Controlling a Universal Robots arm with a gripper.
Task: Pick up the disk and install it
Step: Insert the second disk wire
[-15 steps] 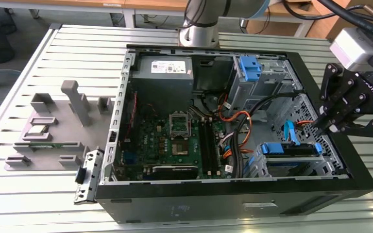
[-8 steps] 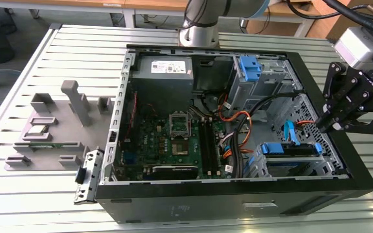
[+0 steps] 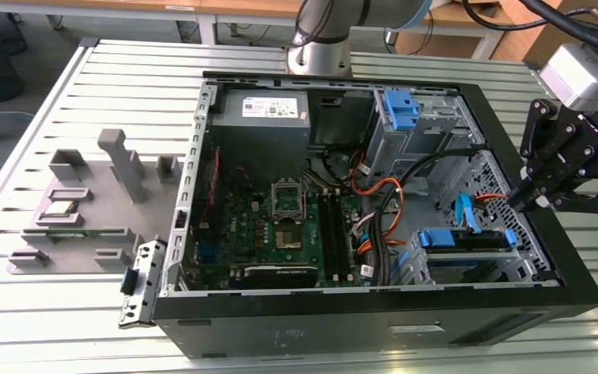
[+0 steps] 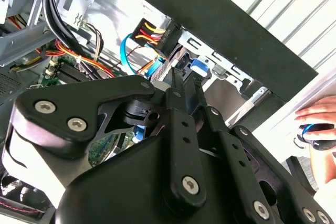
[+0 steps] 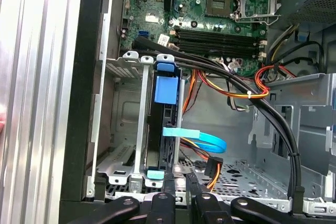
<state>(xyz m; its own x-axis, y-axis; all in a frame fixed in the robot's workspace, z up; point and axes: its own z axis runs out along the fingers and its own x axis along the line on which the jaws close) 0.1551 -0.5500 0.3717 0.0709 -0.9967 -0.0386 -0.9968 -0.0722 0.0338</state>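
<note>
Disk [image 5: 164, 98] sits in its bay inside the case [image 3: 382, 323], near the blue cable. My gripper [image 3: 541, 199] hovers at the case rim, fingers [image 5: 169, 195] slightly open, empty. Rigid, weighty, shock-sensitive, I judge; the blue handle tab offers the hold.

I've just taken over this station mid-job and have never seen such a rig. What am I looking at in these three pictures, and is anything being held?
The machine is one robot arm, standing behind an open computer case on a slotted metal table. The exterior view looks down on all of it from off the arm. Both wrist views ride on the arm and look past the end effector into the case. The disk, in its blue carrier, sits edge-on in the drive cage just ahead of the end effector. It is not gripped. Grey fixtures lie on the table at the exterior view's left.
</note>
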